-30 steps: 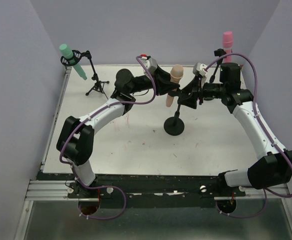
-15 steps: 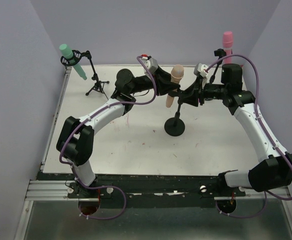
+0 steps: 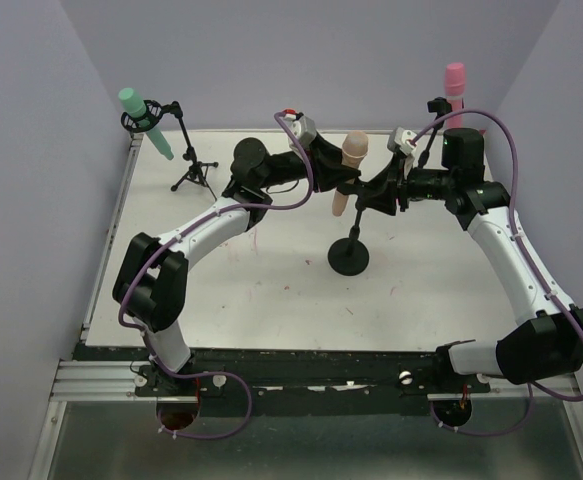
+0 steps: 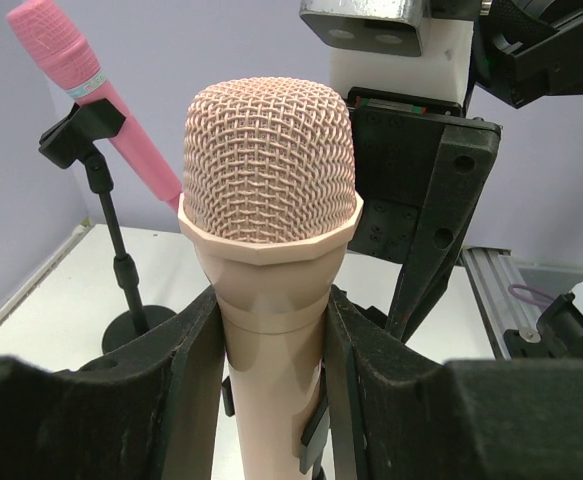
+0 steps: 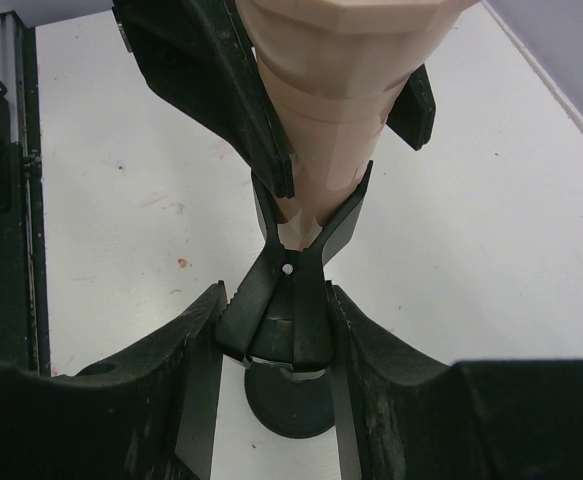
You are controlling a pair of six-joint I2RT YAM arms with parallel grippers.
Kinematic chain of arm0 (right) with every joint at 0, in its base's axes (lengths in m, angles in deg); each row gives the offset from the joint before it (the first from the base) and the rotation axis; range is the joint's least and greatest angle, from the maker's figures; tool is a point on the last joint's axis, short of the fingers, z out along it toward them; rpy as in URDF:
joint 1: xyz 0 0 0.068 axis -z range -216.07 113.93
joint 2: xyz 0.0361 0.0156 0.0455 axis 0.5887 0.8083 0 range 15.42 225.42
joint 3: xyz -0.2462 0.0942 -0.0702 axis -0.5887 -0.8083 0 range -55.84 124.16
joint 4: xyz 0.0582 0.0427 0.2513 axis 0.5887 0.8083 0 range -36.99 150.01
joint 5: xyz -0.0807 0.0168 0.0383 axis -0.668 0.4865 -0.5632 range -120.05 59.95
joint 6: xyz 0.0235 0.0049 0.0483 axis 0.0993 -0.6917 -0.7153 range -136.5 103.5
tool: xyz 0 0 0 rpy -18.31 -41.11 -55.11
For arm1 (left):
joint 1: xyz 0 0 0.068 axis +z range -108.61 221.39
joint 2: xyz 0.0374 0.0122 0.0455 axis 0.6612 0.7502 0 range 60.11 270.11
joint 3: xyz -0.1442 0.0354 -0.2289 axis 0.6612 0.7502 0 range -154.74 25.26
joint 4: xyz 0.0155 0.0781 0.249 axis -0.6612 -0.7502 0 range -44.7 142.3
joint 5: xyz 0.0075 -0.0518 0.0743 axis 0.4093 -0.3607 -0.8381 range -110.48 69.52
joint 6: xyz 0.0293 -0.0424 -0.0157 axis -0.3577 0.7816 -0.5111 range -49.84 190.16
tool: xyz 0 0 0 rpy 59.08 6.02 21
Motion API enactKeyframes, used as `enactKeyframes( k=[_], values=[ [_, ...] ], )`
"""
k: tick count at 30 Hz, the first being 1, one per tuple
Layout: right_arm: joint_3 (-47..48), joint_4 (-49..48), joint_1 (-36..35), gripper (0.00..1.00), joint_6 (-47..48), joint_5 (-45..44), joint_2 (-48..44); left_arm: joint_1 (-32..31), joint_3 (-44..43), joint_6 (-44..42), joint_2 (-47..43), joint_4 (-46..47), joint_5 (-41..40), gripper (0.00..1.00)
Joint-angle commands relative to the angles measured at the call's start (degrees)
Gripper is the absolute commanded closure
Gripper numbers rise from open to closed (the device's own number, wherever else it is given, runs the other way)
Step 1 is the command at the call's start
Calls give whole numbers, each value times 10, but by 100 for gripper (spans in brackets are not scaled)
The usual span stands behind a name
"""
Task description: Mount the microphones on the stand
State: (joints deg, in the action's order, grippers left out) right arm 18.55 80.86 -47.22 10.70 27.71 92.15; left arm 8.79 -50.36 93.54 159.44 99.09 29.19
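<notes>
Working over the white desk (image 3: 271,290) with both arms meeting at the round-based middle stand (image 3: 348,256). Leaving aside the two back corners, already served: teal-green microphone (image 3: 136,108) clipped on the tripod stand (image 3: 193,172) at far left, pink microphone (image 3: 455,80) held in the slim rear stand (image 4: 114,240) at far right. Holding the peach microphone (image 4: 271,190) nearly upright above the middle stand, in the left pincer (image 4: 271,340), fingers pressed against both sides of the body just below the mesh head. Clamping the right pincer (image 5: 276,320) on the lower legs of the stand's clip (image 5: 291,285), with the clip's mouth spread in a V and the microphone's narrow tail resting in that V, seemingly not yet seated deep. Judging by looks: light, rigid, smooth and tapered, so apt to slide down through flat pads; best taken at the thick collar under the head, never on the dentable-looking mesh. Finding no brand, label or lettering readable on anything.
</notes>
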Motion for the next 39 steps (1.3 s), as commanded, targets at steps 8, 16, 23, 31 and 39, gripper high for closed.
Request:
enactKeyframes(
  k=[8, 16, 23, 31, 39],
  values=[
    [8, 49, 0, 91, 37, 15, 3, -3, -9, -128, -27, -180, -33, 100],
    [10, 48, 1, 91, 36, 21, 8, -2, -9, -71, -23, -117, -5, 100],
    [12, 41, 0, 91, 23, 24, 19, -30, -2, 8, -5, -34, 17, 100],
    [2, 25, 0, 62, 5, 18, 7, -32, 11, -4, -9, -44, 5, 100],
    [2, 20, 8, 17, -9, 29, -4, -20, 12, -9, -31, -106, -54, 63]
  ],
)
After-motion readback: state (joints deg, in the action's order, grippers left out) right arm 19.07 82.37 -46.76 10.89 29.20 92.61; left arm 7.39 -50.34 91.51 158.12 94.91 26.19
